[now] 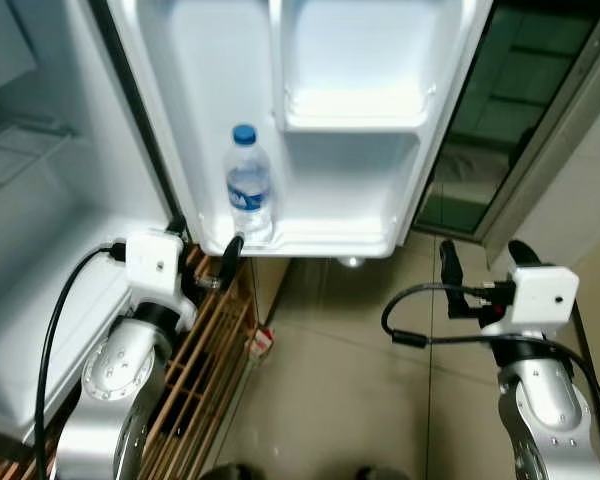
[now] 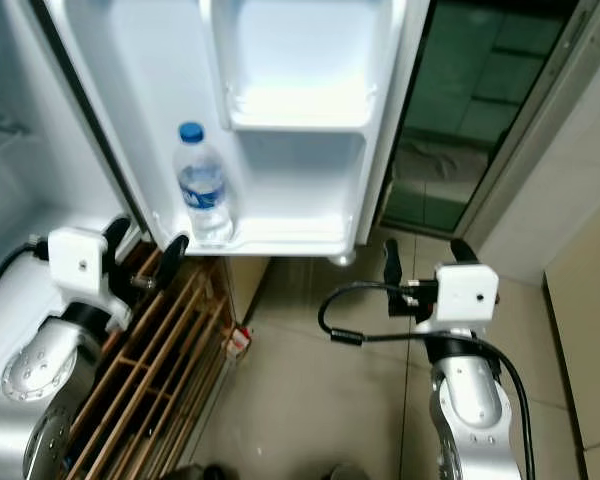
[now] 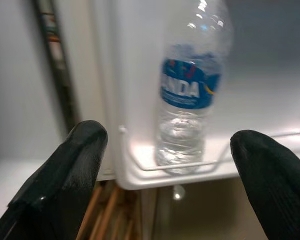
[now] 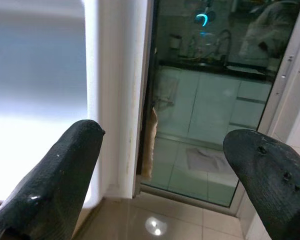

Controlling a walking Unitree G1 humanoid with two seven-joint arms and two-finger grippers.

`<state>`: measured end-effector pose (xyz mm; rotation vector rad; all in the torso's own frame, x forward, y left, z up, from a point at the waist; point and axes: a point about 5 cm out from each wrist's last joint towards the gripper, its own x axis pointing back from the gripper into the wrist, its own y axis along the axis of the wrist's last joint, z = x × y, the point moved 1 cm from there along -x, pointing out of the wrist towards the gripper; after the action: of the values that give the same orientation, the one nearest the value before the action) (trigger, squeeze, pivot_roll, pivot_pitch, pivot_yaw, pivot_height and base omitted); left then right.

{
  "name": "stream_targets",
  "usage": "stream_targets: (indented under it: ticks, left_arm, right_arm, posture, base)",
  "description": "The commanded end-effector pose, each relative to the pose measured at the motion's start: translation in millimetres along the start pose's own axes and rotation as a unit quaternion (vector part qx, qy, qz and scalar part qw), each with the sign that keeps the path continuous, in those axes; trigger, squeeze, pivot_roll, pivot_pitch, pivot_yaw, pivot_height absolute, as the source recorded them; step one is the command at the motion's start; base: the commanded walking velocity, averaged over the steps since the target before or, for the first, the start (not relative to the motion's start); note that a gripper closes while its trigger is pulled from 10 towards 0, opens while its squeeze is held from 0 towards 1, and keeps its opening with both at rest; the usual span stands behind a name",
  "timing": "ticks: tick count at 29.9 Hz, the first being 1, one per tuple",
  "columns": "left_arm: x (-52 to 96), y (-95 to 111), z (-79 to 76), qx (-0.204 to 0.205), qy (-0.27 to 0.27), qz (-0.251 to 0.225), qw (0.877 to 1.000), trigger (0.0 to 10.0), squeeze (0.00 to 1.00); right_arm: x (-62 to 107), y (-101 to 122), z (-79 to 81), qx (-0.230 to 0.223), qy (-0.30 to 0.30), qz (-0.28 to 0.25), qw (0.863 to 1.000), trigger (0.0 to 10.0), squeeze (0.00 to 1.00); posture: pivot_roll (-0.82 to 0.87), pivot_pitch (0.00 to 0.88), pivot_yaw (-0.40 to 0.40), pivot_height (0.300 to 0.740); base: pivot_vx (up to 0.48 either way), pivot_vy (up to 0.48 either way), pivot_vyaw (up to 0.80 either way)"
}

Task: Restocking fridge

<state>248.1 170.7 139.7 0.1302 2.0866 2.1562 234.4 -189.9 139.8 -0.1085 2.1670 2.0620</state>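
left gripper nearest, fingers spread, empty, just short of door shelf | right gripper spread, empty, idle over floor | bottle upright in shelf's left corner, apart from both | progress: one bottle looks stocked, shelf otherwise bare, more likely left

Water bottle on the fridge door's bottom shelf carried a blue label. White letters "NDA" were legible in the left wrist view; characters before them too blurred to read. Small red-and-white package on floor: print too small to read.
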Motion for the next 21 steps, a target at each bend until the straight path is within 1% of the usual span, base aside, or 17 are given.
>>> stream_targets:
  ticks: [1, 3, 5, 7, 10, 11, 16, 17, 21]
  left_arm:
    - [0.9, 0, 3.1, -0.008, 0.024, -0.011, 1.000, 10.0, 0.00]
    - [-0.5, -8, -0.3, -0.008, 0.028, -0.001, 1.000, 10.0, 0.00]
    - [-7.6, -10, -6.9, -0.018, 0.021, 0.000, 1.000, 10.0, 0.00]
    - [-15.1, -4, -11.6, -0.013, 0.015, -0.017, 1.000, 10.0, 0.00]
    - [-18.7, 2, -13.8, -0.007, 0.008, -0.035, 0.999, 10.0, 0.00]
    - [-19.6, 4, -16.2, -0.014, 0.001, -0.046, 0.999, 10.0, 0.00]
    - [-23.0, 4, -19.0, -0.011, 0.003, -0.051, 0.999, 10.0, 0.00]
    - [-26.2, 5, -20.9, -0.011, 0.001, -0.055, 0.998, 10.0, 0.00]
    - [-32.1, 7, -22.5, -0.012, 0.001, -0.060, 0.998, 10.0, 0.00]
  right_arm:
    - [0.6, -1, -6.0, -0.010, -0.020, -0.001, 1.000, 10.0, 0.00]
    - [0.7, -6, -4.7, -0.014, -0.020, 0.008, 1.000, 10.0, 0.00]
    - [-2.1, -9, -4.0, -0.016, -0.020, 0.012, 1.000, 10.0, 0.00]
    - [-6.7, -10, -4.2, -0.016, -0.015, 0.013, 1.000, 10.0, 0.00]
    - [-12.1, -9, -4.2, -0.014, -0.007, 0.012, 1.000, 10.0, 0.00]
    - [-16.1, -9, -4.9, -0.013, -0.004, 0.011, 1.000, 10.0, 0.00]
    - [-22.6, -11, -6.0, -0.012, -0.002, 0.012, 1.000, 10.0, 0.00]
    - [-25.9, -13, -3.6, -0.011, 0.005, 0.014, 1.000, 10.0, 0.00]
    - [-28.1, -14, 2.0, -0.012, 0.018, 0.015, 1.000, 10.0, 0.00]
  posture:
    - [-0.14, 0.012, 0.020, 0.740]
    - [-0.14, 0.006, 0.018, 0.740]
    - [-0.14, 0.001, 0.016, 0.740]
    - [-0.14, 0.000, 0.007, 0.740]
    - [-0.14, 0.000, 0.003, 0.740]
    - [-0.14, 0.000, -0.002, 0.740]
    - [-0.13, 0.000, -0.012, 0.740]
    - [-0.12, 0.000, -0.017, 0.740]
    - [-0.11, 0.000, -0.020, 0.740]
  base:
    - [0.000, 0.000, 0.00]
    - [0.000, 0.000, 0.00]
    - [0.000, 0.000, 0.00]
    - [0.000, 0.000, 0.00]
    - [0.000, 0.000, 0.00]
    - [0.000, -0.480, 0.00]
    - [0.000, -0.480, 0.00]
    - [0.000, -0.480, 0.00]
    - [0.000, -0.480, 0.00]
